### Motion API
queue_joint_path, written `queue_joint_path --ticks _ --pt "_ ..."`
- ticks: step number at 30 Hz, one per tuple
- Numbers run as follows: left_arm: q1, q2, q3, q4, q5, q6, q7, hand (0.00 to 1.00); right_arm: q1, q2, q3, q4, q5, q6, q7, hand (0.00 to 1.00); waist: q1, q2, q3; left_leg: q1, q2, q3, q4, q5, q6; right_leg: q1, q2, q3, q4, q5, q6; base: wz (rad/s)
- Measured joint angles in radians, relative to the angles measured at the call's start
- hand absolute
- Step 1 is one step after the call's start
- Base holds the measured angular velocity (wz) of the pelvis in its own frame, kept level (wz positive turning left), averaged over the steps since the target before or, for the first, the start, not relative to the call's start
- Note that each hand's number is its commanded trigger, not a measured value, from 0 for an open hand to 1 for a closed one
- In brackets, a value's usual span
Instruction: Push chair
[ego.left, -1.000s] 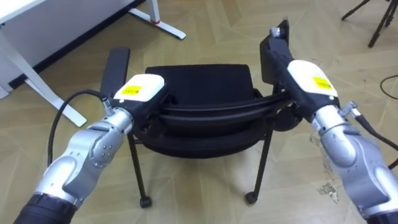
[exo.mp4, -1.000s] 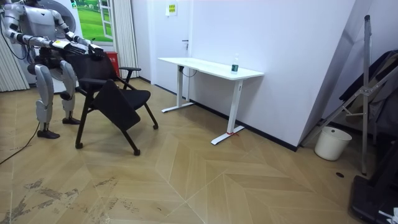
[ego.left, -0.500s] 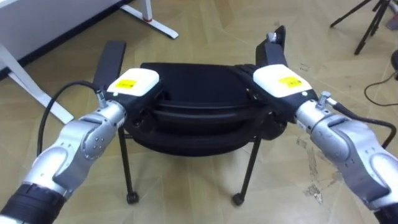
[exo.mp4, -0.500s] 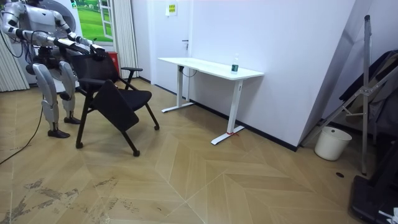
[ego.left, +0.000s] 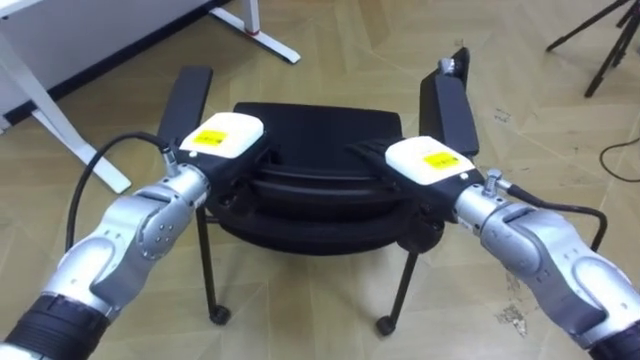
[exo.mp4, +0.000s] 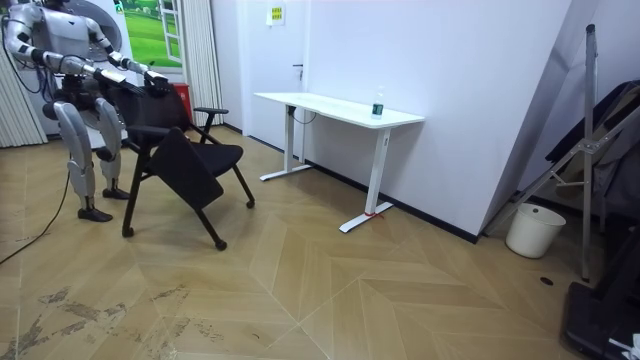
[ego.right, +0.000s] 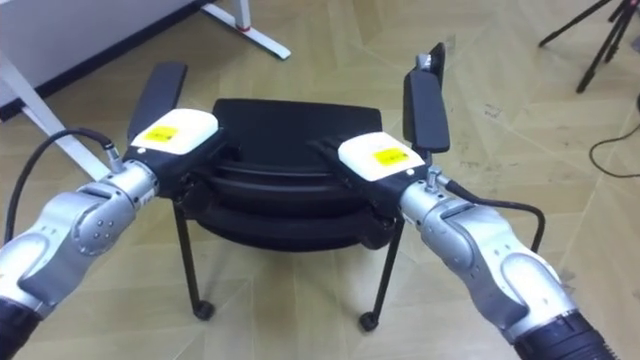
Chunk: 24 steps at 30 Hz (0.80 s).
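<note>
Left hand (ego.left: 225, 138) and right hand (ego.left: 425, 160) on chair (ego.left: 320, 128) backrest (ego.left: 320, 183); can't tell if fingers clasp. Light, castered, probably rolls easily; push at backrest top.

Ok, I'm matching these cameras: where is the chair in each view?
Left eye view: chair in the centre.
Right eye view: chair centre, slightly left.
Room view: chair at the room view's left, by the robot.
Shared landmark: white desk, upper left in both eye views, mid-picture in the room view.
</note>
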Motion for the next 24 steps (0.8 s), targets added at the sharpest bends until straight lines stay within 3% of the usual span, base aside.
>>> queue_joint_path --ticks 1,2,5,6,7,12,15,24 --pt "0.000 -0.001 0.000 0.004 0.000 0.000 0.002 1.00 0.000 0.000 0.000 0.005 0.001 -0.007 -0.011 0.18 0.000 0.006 -0.0004 -0.001 0.000 0.000 0.002 0.000 0.000 0.000 0.000 0.000 -0.001 0.000 0.000 0.00" --pt "-0.001 -0.002 0.000 0.007 0.000 0.000 0.002 1.00 0.000 0.000 0.001 0.007 0.001 -0.008 -0.016 0.53 -0.001 0.009 -0.0011 -0.001 0.000 0.000 0.003 0.000 0.000 0.000 0.000 0.000 -0.001 -0.001 0.000 0.00" --pt "-0.003 -0.004 -0.001 0.011 0.000 0.001 0.001 1.00 0.000 0.000 0.001 0.012 0.003 -0.015 -0.035 0.83 -0.002 0.020 -0.0016 -0.003 0.000 -0.001 0.005 0.000 0.000 0.000 0.000 0.000 -0.002 -0.001 0.000 0.00" --pt "-0.003 -0.004 -0.001 0.011 0.001 0.001 0.000 1.00 0.000 0.000 0.001 0.015 0.003 -0.018 -0.038 0.86 -0.002 0.023 -0.0019 -0.004 0.000 -0.001 0.005 0.000 0.000 0.000 0.000 0.001 -0.002 -0.001 0.000 0.00" --pt "-0.003 -0.004 -0.001 0.010 0.002 0.001 0.000 1.00 -0.001 0.000 0.001 0.017 0.003 -0.021 -0.039 1.00 -0.002 0.023 -0.0025 -0.004 0.000 -0.001 0.005 0.000 0.000 0.000 0.000 0.000 -0.002 -0.001 0.000 0.00" --pt "-0.003 -0.006 -0.003 0.010 0.002 -0.003 -0.007 1.00 -0.019 0.010 -0.001 0.051 0.028 -0.025 -0.040 1.00 -0.003 0.028 -0.0052 -0.008 -0.001 -0.001 0.011 0.000 0.000 0.000 -0.001 -0.001 -0.002 -0.001 0.000 0.01" --pt "-0.003 -0.025 -0.013 0.009 0.002 -0.019 -0.014 1.00 -0.040 0.027 -0.004 0.082 0.039 -0.004 -0.060 1.00 -0.001 0.042 -0.0131 -0.013 -0.001 -0.004 0.015 0.000 0.000 0.000 -0.006 -0.023 -0.001 -0.001 0.000 0.17" --pt "-0.003 -0.030 -0.022 0.002 0.006 -0.043 -0.015 1.00 -0.035 0.023 -0.007 0.094 -0.007 -0.036 -0.071 1.00 0.007 0.041 -0.0160 -0.018 -0.003 -0.026 0.011 0.000 0.000 0.002 -0.014 -0.049 0.002 -0.001 0.001 0.08"
